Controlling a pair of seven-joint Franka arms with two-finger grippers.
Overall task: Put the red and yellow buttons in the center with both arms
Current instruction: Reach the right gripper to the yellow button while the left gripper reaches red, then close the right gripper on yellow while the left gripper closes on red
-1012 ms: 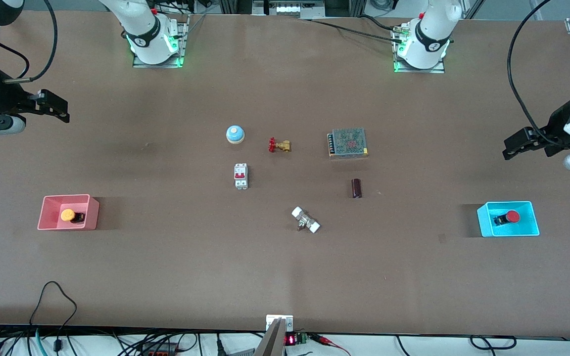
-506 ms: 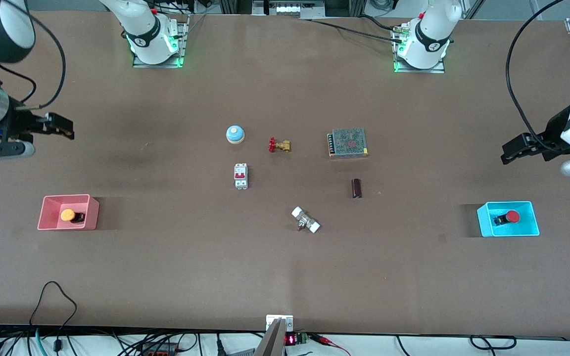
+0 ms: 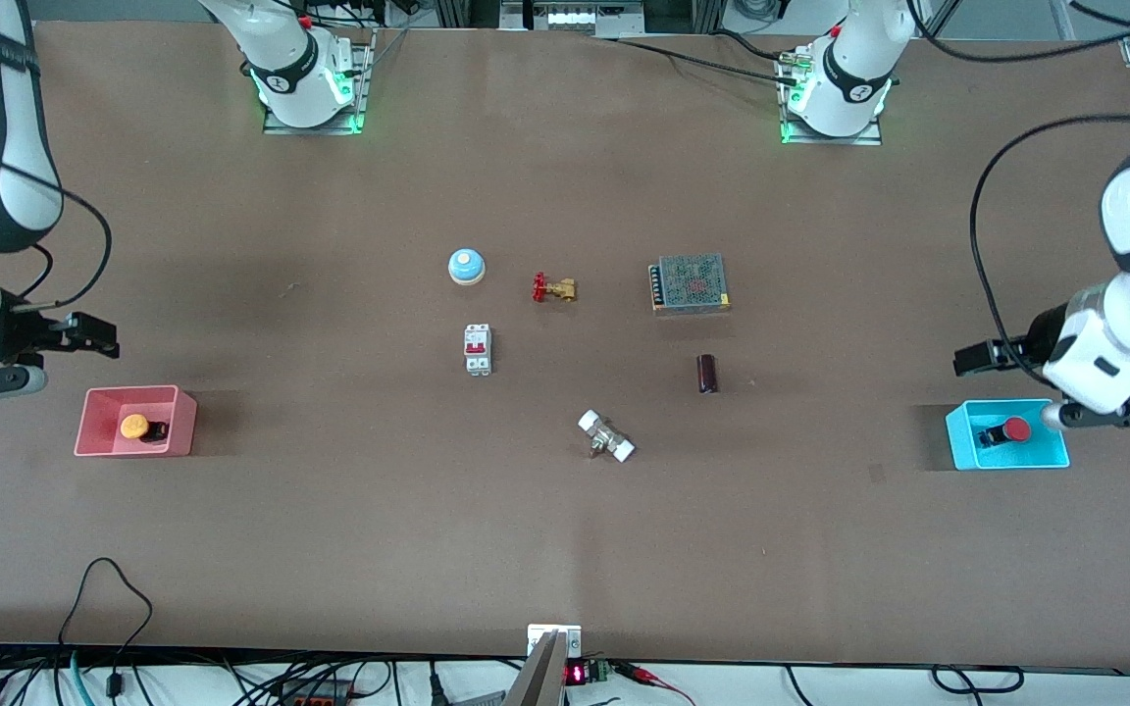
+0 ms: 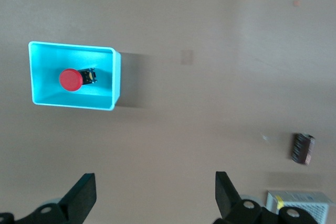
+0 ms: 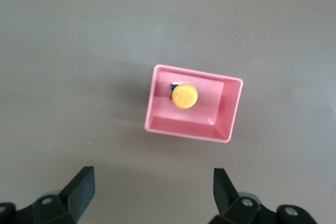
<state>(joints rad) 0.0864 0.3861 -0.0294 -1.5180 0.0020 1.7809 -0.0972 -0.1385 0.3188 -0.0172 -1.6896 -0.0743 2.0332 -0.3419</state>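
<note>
Above the worktop's ends, each spread pincer, left (image 4: 152, 195) and right (image 5: 152, 192), is best centred over the red button (image 4: 70, 79) and yellow button (image 5: 184, 96) before descending.

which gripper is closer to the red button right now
Left. The left gripper, open, hovers by the blue bin holding the red button. The right gripper, also open, is at the right arm's end, near the pink bin.
</note>
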